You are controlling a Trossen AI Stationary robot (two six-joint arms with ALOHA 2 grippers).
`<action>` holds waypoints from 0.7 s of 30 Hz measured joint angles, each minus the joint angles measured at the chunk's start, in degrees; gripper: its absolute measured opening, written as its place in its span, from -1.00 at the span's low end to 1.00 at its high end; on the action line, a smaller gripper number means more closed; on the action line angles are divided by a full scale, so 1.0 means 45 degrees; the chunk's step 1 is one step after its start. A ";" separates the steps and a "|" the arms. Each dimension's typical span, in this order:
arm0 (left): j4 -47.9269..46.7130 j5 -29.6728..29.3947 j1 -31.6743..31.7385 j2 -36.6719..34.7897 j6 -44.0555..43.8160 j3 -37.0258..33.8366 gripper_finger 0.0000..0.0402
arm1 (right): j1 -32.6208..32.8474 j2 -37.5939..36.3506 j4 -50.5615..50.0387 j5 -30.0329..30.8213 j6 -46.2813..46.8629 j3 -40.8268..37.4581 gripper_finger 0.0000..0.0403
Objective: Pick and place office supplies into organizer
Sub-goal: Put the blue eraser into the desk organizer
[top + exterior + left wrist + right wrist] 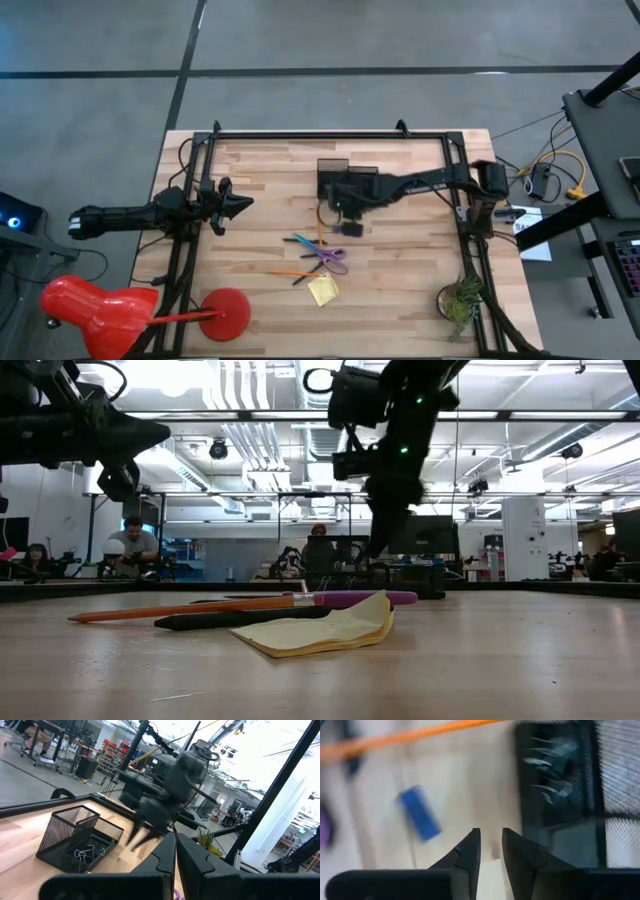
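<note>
Just beside the right gripper (347, 212), on its far side toward the back rail, stands the organizer (335, 178), a black mesh box with a tall cell and a low, shallow tray. In the left wrist view the low tray of the organizer (75, 840) holds a few silvery wire clips (89, 852); the right wrist view shows those clips (551, 767) pale against the dark floor of the same tray. What the tall cell holds cannot be told.

The right gripper hangs above the wood, clear of the table, its arm reaching in from the right rail across the middle. Its two fingers (467, 851) stand a narrow gap apart with bare tabletop showing between them, so nothing is gripped. Just beneath and ahead of it lie a small blue object (420, 813) and a long orange pencil (405, 737).

Nearer the front edge than that gripper, well apart from the organizer, lies the rest of the supplies: purple-handled scissors (330, 258), another orange pencil (288, 272), dark pens, and the yellow sticky-note pad (323, 290), one edge curled up in the low view.

The left gripper (240, 204) waits off to the left, raised, its fingers (192, 862) pressed together on nothing.
</note>
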 joint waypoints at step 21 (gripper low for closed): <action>-0.0018 0.0000 0.0000 0.0005 0.0000 0.0000 -1.00 | 0.1203 0.0919 0.0718 -0.1451 -0.4951 0.0054 -0.36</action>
